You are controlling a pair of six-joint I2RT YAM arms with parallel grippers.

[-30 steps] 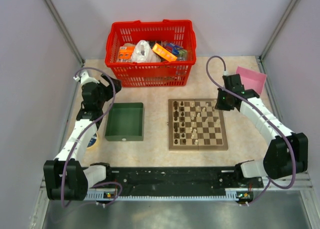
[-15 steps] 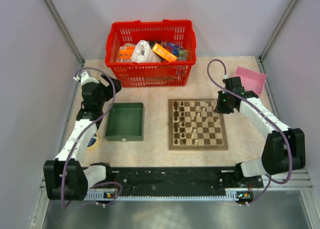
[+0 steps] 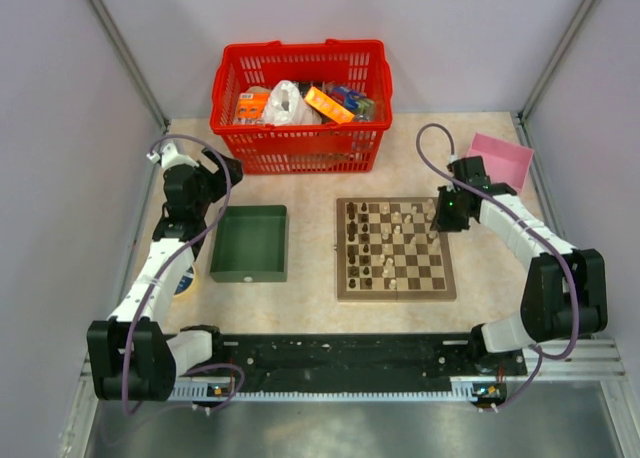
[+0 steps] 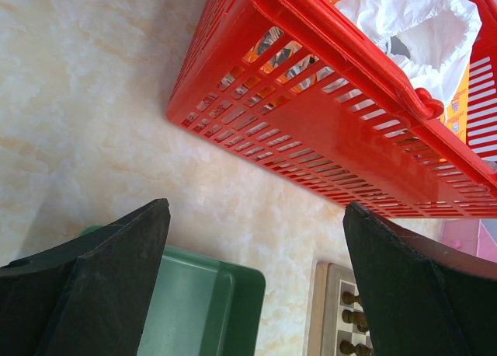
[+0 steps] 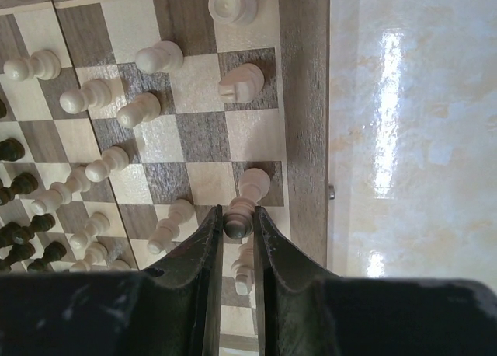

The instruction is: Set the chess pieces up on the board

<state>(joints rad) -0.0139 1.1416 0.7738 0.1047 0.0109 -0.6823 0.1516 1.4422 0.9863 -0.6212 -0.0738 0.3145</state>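
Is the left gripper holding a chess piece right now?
No, the left gripper stands wide open, with nothing held between its jaws.

Marbled table (image 3: 310, 186): basket (image 3: 300, 150), tray (image 3: 248, 275), board (image 3: 396, 295)

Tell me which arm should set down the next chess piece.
Right. Its fingers hold a small light wooden chess piece over the checkered wooden chessboard; the left arm's open fingers hang beside the red plastic basket, off the board.

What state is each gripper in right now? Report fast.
Left gripper: open, holding nothing.
Right gripper: fingers shut on a chess piece over the board.
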